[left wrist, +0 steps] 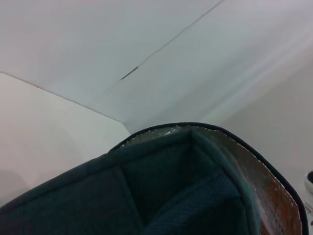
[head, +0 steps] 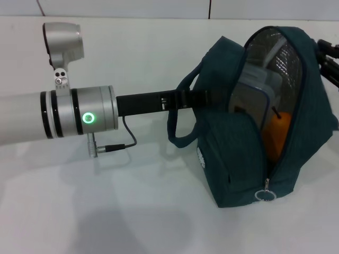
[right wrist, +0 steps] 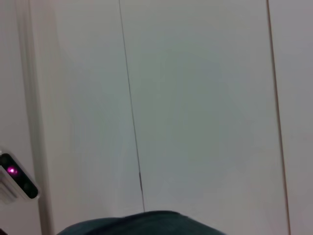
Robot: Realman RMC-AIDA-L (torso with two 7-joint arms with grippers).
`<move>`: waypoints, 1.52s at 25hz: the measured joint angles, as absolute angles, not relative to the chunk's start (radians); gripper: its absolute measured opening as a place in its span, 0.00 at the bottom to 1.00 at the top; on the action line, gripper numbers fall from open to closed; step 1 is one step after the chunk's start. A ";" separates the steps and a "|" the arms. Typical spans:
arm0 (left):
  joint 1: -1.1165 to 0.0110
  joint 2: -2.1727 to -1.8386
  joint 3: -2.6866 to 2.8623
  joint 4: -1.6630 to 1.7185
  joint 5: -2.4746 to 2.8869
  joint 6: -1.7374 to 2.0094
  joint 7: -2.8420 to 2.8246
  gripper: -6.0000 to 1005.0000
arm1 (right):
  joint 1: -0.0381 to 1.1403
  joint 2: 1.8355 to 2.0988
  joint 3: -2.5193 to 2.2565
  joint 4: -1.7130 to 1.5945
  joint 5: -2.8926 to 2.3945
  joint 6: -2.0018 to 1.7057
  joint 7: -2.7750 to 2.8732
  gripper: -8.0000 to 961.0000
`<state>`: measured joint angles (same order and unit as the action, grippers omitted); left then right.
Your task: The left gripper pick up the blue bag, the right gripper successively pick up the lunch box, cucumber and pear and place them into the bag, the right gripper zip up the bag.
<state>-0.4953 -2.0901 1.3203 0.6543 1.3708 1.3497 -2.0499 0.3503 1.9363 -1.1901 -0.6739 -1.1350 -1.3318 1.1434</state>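
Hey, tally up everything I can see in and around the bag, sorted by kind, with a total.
Bags: 1, the blue bag, unzipped
Boxes: 1, the lunch box inside it
Fruit: 1, the pear inside it
End effectors: 2, the left end effector at the bag's handle, the right end effector behind the bag
Total: 5

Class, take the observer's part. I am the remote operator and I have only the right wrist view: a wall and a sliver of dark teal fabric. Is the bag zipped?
Observer: No. In the head view the blue bag gapes open, and its zipper ring hangs at the low end.
Operator: What is inside?
Observer: The lunch box stands inside with the pear beside it. No cucumber shows.
Operator: Where are the end effectors?
Observer: The left end effector is at the bag's side by a handle. The right end effector is just behind the bag.
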 joint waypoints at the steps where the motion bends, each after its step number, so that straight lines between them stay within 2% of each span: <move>1: -0.493 -2.090 1.320 0.654 1.371 1.350 -2.049 0.06 | 0.342 1.937 -1.185 -0.673 -1.135 -1.340 1.141 0.18; 6: -0.485 -2.089 1.321 0.653 1.371 1.351 -2.042 0.06 | 0.294 1.955 -1.140 -0.680 -1.135 -1.398 1.132 0.36; 11: -0.482 -2.089 1.321 0.644 1.370 1.352 -2.041 0.06 | 0.261 1.959 -1.090 -0.677 -1.134 -1.579 1.110 0.60; 16: -0.482 -2.091 1.321 0.630 1.370 1.353 -2.040 0.06 | 0.252 1.966 -1.093 -0.685 -1.227 -1.825 1.067 0.65; 22: -0.481 -2.092 1.322 0.630 1.370 1.355 -2.040 0.06 | 0.244 1.998 -1.093 -0.682 -1.457 -1.917 0.996 0.71; 31: -0.477 -2.092 1.321 0.630 1.366 1.354 -2.040 0.06 | 0.200 2.000 -1.089 -0.666 -1.668 -1.790 0.999 0.70; 38: -0.476 -2.092 1.321 0.631 1.362 1.354 -2.037 0.06 | 0.222 1.986 -1.083 -0.580 -1.691 -1.705 1.017 0.69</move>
<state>-0.4761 -2.0917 1.3207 0.6305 1.3621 1.3543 -2.0373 0.2219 1.9858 -1.0835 -0.5804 -1.6910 -1.7054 1.0167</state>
